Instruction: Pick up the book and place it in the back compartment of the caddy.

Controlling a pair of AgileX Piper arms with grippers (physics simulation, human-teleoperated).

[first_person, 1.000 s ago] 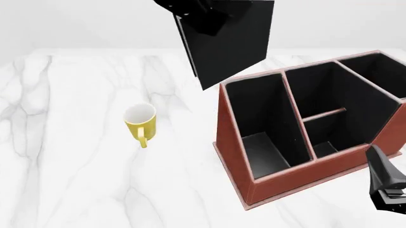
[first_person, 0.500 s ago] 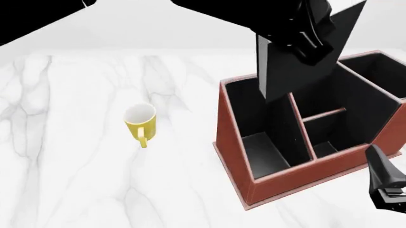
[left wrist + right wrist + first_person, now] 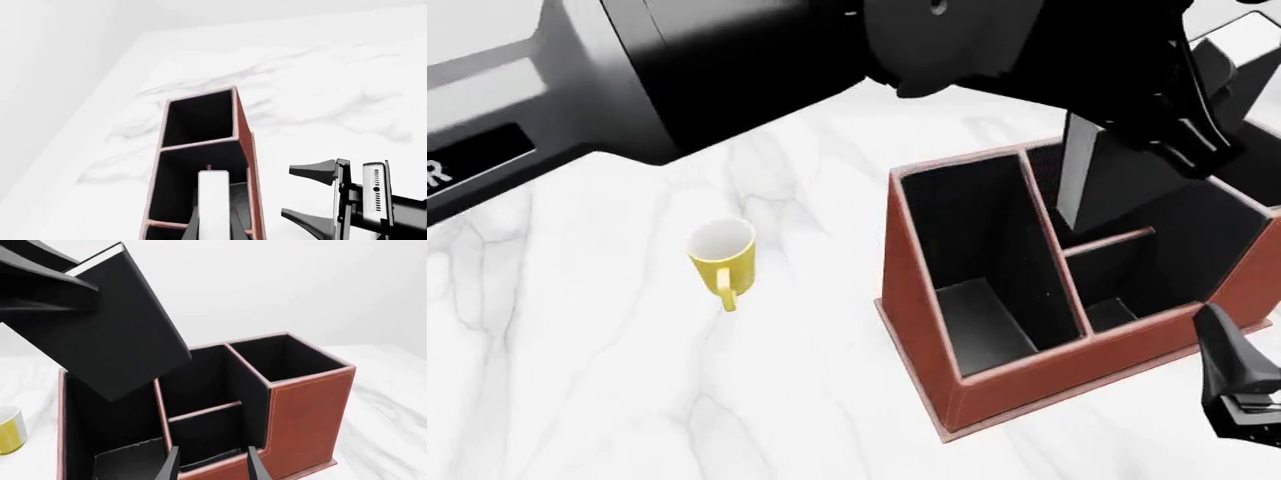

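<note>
The black book [image 3: 1128, 185], white page edge [image 3: 213, 197] showing, hangs tilted in my left gripper [image 3: 1161, 110], which is shut on its upper part. It is above the reddish-brown caddy [image 3: 928, 330], over the wall between the long cell and the middle section. The back compartment [image 3: 1174, 235] lies just beyond the low divider [image 3: 1110, 240] and holds nothing. The right wrist view shows the book [image 3: 113, 330] above the caddy [image 3: 307, 405]. My right gripper [image 3: 212, 469] stands open at the caddy's near right corner, low beside it [image 3: 1234, 395].
A yellow mug [image 3: 722, 256] stands on the marble table [image 3: 587, 380] left of the caddy. The left arm's thick black body [image 3: 694, 70] spans the top of the front view and hides the table's far part.
The left arm has carried the book to the right and lower, from beyond the caddy's left corner to over its middle. The arm now fills the top of the front view. The right gripper is unmoved.
</note>
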